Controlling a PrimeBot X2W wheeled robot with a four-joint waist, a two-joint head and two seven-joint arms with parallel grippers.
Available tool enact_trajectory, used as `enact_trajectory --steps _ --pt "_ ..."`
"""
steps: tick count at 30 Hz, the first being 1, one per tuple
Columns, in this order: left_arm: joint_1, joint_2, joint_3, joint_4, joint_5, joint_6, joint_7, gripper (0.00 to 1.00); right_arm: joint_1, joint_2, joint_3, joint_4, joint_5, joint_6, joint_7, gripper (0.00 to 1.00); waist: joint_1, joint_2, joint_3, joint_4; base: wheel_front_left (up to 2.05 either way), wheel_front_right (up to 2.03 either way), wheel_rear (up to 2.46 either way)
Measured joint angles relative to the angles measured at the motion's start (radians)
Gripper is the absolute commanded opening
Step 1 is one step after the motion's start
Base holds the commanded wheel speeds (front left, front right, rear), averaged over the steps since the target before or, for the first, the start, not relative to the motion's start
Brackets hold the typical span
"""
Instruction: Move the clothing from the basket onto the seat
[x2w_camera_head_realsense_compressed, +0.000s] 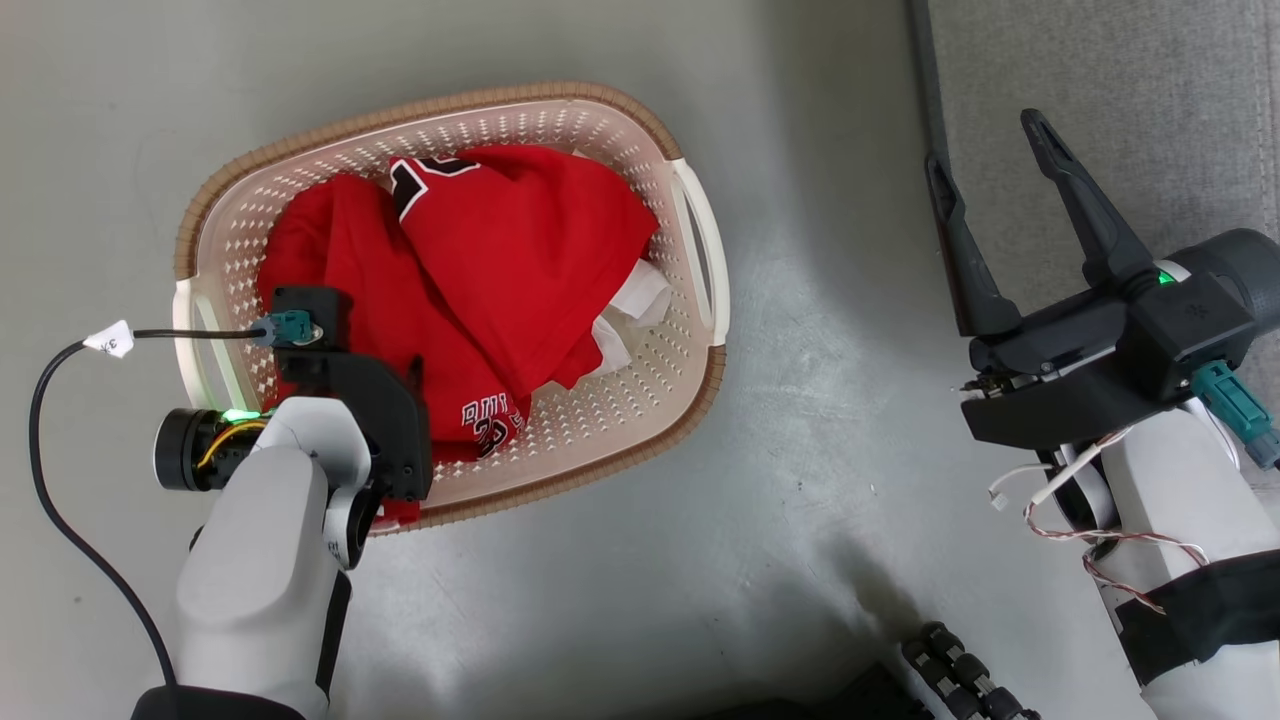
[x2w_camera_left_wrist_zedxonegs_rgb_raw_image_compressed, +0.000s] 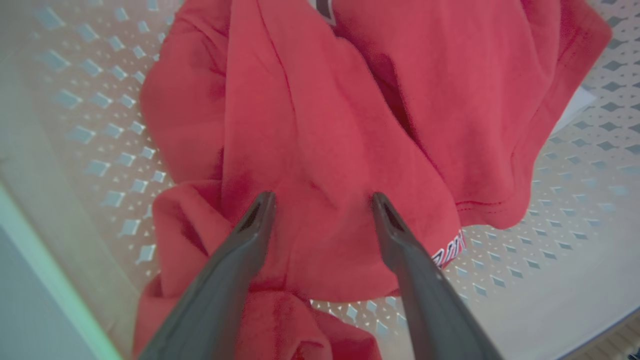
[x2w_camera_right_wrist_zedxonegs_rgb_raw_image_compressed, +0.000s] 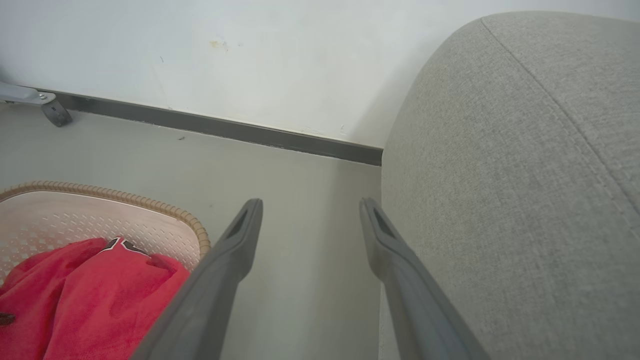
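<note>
While left claw (x2w_camera_left_wrist_zedxonegs_rgb_raw_image_compressed: 322, 197) hangs spread wide over red jerseys (x2w_camera_head_realsense_compressed: 520, 250), heaped in basket (x2w_camera_head_realsense_compressed: 640, 420) on floor (x2w_camera_head_realsense_compressed: 800, 400): drive down into thick fold, pinch full bunch, lift clear of basket. Right claw (x2w_camera_head_realsense_compressed: 983, 138) released, empty, beside seat (x2w_camera_head_realsense_compressed: 1150, 90).

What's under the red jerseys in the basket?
A white garment pokes out from beneath the red jerseys on the right side of the basket. Its extent and anything else below are covered.
</note>
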Motion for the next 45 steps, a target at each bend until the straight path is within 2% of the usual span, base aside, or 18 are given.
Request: enact_trajectory --steps 5,6,7,9,11,12,17,27,45 --pt "-0.009 0.0 0.001 0.019 -0.003 0.0 -0.017 1.0 0.0 0.0 0.001 0.001 0.0 0.0 0.0 1.0 0.0 0.0 0.008 0.006 0.0 0.0 0.0" --pt "-0.011 -0.002 0.001 0.019 -0.007 -0.001 -0.018 0.92 0.0 0.0 0.001 0.001 0.0 0.0 0.0 1.0 0.0 0.0 0.009 0.007 0.0 0.0 0.0" --pt "-0.012 -0.004 0.001 0.021 -0.015 -0.001 -0.022 0.81 0.0 0.0 0.001 0.001 0.0 0.0 0.0 1.0 0.0 0.0 0.01 0.008 0.0 0.0 0.0" --pt "-0.015 -0.007 0.0 0.026 -0.022 -0.002 -0.027 0.48 0.0 0.0 0.001 0.0 0.0 0.0 0.0 1.0 -0.0001 0.0 0.012 0.009 0.0 0.0 0.0" --pt "-0.019 -0.008 0.0 0.033 -0.025 -0.009 -0.035 0.09 0.0 0.001 0.001 -0.001 0.0 0.0 0.0 1.0 -0.0001 0.0 0.014 0.009 0.0 0.0 0.0" --pt "-0.019 -0.007 -0.001 0.035 -0.025 -0.009 -0.037 0.0 0.0 0.001 0.001 -0.001 -0.001 0.0 0.0 1.0 -0.0002 0.0 0.015 0.01 0.0 0.0 0.0" --pt "-0.024 -0.014 0.0 0.05 -0.034 -0.011 -0.065 0.0 -0.001 -0.001 -0.012 0.002 -0.001 0.0 0.0 1.0 -0.0001 0.0 0.015 0.013 0.0 0.0 0.0" --pt "-0.026 -0.041 0.019 0.056 -0.085 -0.045 -0.165 0.0 0.001 -0.004 -0.024 0.049 -0.001 -0.001 0.0 1.0 -0.0001 0.0 -0.042 0.04 0.0 0.0 0.0" --pt "0.096 -0.049 0.01 -0.019 -0.152 -0.071 -0.356 0.0 0.085 0.024 0.001 0.152 0.021 0.005 0.0 1.0 -0.0003 -0.0001 -0.267 0.116 0.0 0.0 0.0"
